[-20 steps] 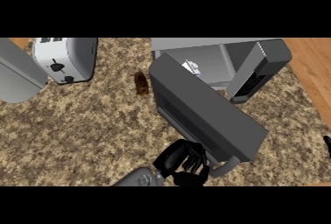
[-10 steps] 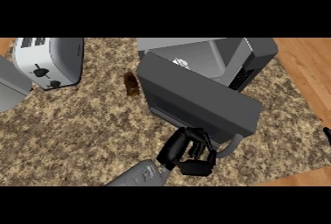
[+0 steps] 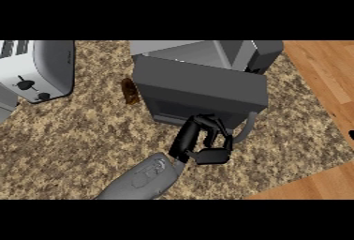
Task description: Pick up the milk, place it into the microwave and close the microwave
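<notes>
The fingers (image 3: 211,124) of the black left hand (image 3: 197,145) were seen curled inward, clenched on nothing, knuckles set against the lower face of the dark grey microwave door (image 3: 200,84). The thumb (image 3: 211,157) was held out below them toward the view's right. The curved grey door handle (image 3: 246,129) was seen just beside the fingers, on their right, and was not wrapped by them. The door was seen swung most of the way across the front of the light grey box-shaped microwave (image 3: 194,48), so the inside was partly hidden. The milk could not be seen; whether it was behind the door could not be told. The grey left forearm (image 3: 142,180) was seen coming up from the lower edge to the hand. All of this was set on a brown speckled stone counter (image 3: 69,140). A small dark brown bottle-like object (image 3: 129,91) was noted on the counter just beside the door's left edge. A white and silver toaster (image 3: 38,65) was noted well apart at the upper left. Light wooden flooring (image 3: 325,65) was seen past the counter on the right. Only a dark sliver of the right hand (image 3: 351,135) was seen at the right edge; its state could not be told.
</notes>
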Action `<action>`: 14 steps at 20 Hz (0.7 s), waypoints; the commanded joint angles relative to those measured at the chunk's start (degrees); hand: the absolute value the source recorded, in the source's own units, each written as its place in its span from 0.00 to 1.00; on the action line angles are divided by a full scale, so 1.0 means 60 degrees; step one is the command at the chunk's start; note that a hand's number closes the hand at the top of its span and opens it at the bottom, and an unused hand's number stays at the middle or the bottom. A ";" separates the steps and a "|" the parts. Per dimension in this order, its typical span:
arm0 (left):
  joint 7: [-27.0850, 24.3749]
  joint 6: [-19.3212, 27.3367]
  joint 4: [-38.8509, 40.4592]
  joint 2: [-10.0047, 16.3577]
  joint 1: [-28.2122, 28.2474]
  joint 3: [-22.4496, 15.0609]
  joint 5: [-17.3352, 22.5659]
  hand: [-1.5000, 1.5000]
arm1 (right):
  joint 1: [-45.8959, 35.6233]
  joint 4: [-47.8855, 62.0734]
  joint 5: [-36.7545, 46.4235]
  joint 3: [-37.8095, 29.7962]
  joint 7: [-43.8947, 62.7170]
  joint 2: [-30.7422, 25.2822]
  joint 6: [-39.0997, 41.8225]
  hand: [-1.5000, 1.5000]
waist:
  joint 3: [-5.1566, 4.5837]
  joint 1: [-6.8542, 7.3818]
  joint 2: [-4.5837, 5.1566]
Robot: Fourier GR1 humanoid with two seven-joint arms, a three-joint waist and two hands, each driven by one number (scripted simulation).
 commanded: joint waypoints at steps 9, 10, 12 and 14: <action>-0.0368 0.0058 0.1307 -0.0034 -0.1780 0.0918 0.1696 1.00 | -0.0641 -0.0292 -0.0779 -0.0335 0.0782 -0.0736 0.0264 0.00 | 0.0017 -0.0373 0.0183; -0.0481 0.0018 0.1354 -0.0034 -0.1849 0.0989 0.1827 1.00 | -0.0633 -0.0210 -0.0806 -0.0354 0.0833 -0.0736 0.0247 0.00 | 0.0018 -0.0456 0.0239; -0.0701 -0.0117 0.1478 -0.0034 -0.2083 0.1209 0.2080 1.00 | -0.0661 -0.0221 -0.0959 -0.0357 0.0873 -0.0734 0.0287 0.00 | 0.0020 -0.0528 0.0264; -0.0828 -0.0324 0.1676 -0.0034 -0.2284 0.1322 0.2291 1.00 | -0.0900 -0.0182 -0.1051 -0.0387 0.1017 -0.0851 0.0267 0.00 | 0.0019 -0.0460 0.0344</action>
